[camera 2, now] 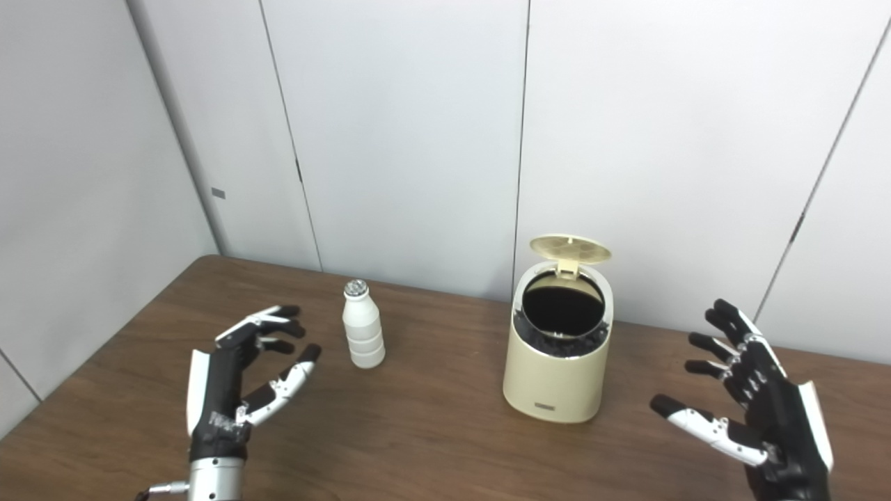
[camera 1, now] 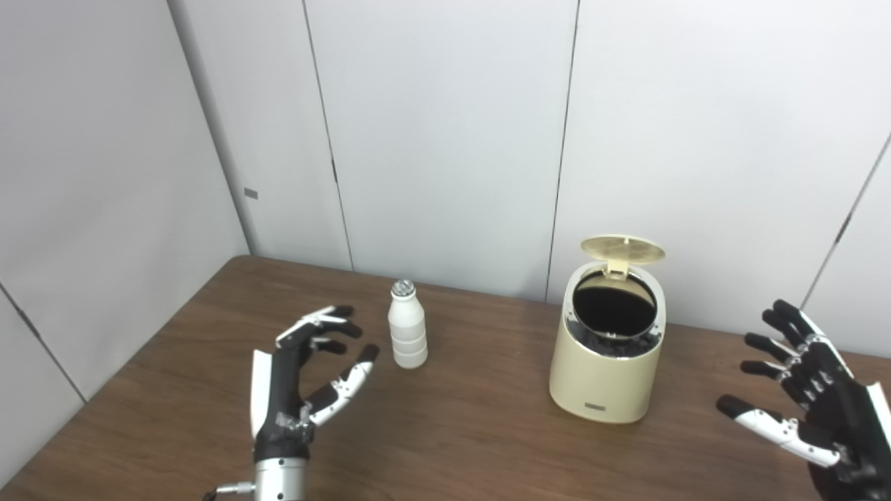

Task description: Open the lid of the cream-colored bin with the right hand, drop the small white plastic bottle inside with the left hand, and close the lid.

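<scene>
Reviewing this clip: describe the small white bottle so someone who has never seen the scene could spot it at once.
Start at the brown wooden table set against the pale wall panels. Left of the cream bin, whose lid stands flipped up, and just beyond the fingers of the open left hand, stands the small white bottle, upright and untouched. Its ribbed body and shiny silver cap set it apart.

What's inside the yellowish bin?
The bin stands with its lid up. Inside shows a dark black liner around the rim; the bottom is too dark to see. The bottle stands outside.

Bin (camera 2: 557,379) lid (camera 2: 570,248) up; bottle (camera 2: 363,335) upright, seemingly capped.
</scene>
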